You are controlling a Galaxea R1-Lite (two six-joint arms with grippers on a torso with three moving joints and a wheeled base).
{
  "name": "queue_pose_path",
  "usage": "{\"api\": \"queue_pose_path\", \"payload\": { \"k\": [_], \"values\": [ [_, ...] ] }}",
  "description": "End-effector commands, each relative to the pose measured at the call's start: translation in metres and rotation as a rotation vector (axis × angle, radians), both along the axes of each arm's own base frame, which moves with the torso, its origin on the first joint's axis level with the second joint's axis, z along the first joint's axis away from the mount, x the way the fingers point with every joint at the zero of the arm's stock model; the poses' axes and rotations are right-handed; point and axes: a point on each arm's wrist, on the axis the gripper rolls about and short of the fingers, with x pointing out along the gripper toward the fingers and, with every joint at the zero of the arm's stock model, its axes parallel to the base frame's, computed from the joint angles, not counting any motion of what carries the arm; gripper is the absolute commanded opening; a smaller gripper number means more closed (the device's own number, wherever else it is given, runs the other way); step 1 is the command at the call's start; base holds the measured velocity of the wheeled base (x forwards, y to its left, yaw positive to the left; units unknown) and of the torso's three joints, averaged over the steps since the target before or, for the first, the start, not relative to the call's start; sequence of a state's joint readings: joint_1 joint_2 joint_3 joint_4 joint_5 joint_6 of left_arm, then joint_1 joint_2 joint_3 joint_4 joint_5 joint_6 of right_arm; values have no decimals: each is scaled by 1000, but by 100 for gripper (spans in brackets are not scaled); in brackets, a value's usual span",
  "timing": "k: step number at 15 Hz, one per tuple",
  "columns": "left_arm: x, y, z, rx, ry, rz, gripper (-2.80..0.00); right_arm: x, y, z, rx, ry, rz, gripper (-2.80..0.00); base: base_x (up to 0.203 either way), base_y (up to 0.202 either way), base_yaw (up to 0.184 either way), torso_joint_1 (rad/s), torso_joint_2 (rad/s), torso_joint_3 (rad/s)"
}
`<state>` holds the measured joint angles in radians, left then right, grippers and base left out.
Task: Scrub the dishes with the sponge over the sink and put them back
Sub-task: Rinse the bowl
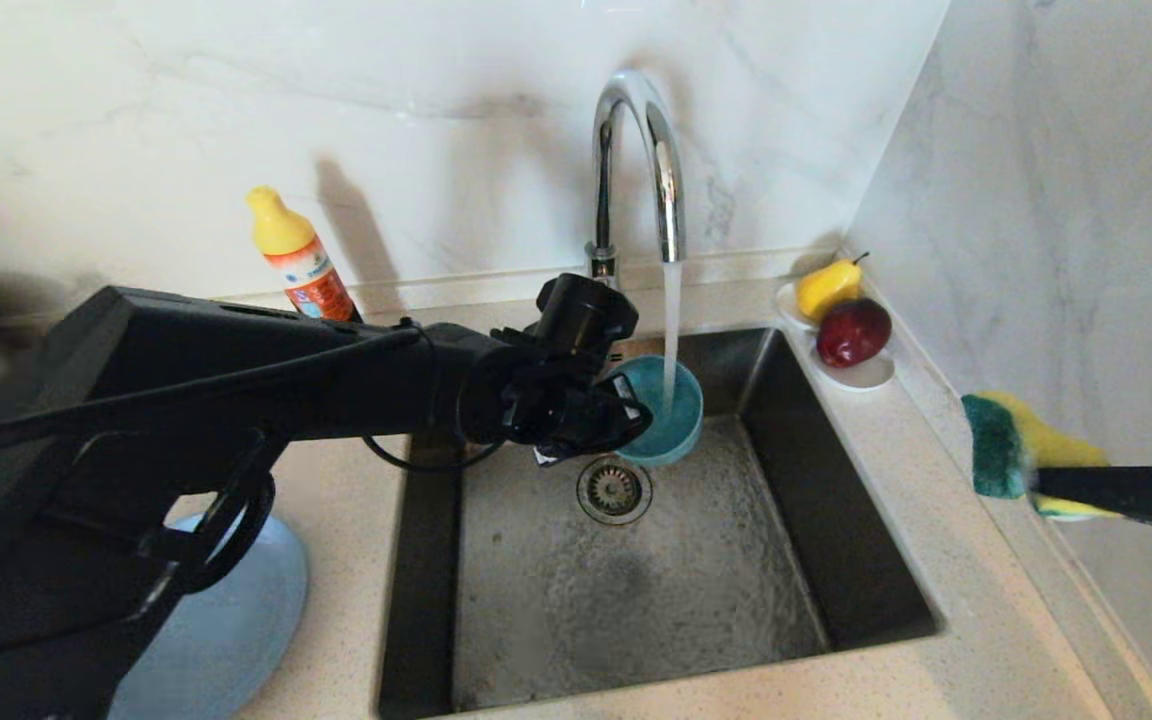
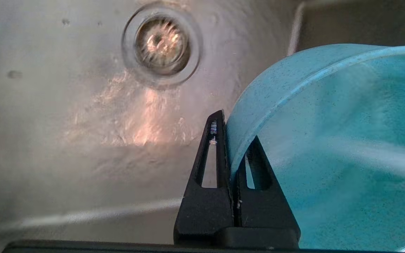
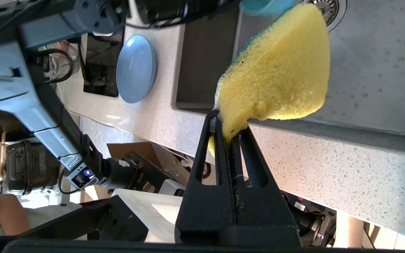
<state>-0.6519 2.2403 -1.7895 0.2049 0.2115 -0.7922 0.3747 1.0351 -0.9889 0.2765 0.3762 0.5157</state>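
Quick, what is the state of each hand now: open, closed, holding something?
Left hand: closed on the rim of the teal bowl, under the running tap.
Right hand: closed on the sponge, beside the sink.

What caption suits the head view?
Left claw holds teal bowl under running tap; right claw grips sponge aside.

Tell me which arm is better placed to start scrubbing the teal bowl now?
Probably the right: its gripper already pinches the sponge, hanging beside the sink. The left gripper is busy clamping the teal bowl under the running tap.
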Motion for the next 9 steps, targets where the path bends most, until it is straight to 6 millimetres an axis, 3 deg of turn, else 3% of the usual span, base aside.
{"api": "queue_pose_path", "payload": {
  "k": [1,9],
  "values": [
    [13,-4,-8,-10,3,20,-280,-1,0,-1,2,6,3,-280,0,0,0,0,0,0],
    [10,-2,-11,-6,50,37,-280,-2,-1,-5,0,13,-1,-280,0,0,0,0,0,0]
  ]
}}
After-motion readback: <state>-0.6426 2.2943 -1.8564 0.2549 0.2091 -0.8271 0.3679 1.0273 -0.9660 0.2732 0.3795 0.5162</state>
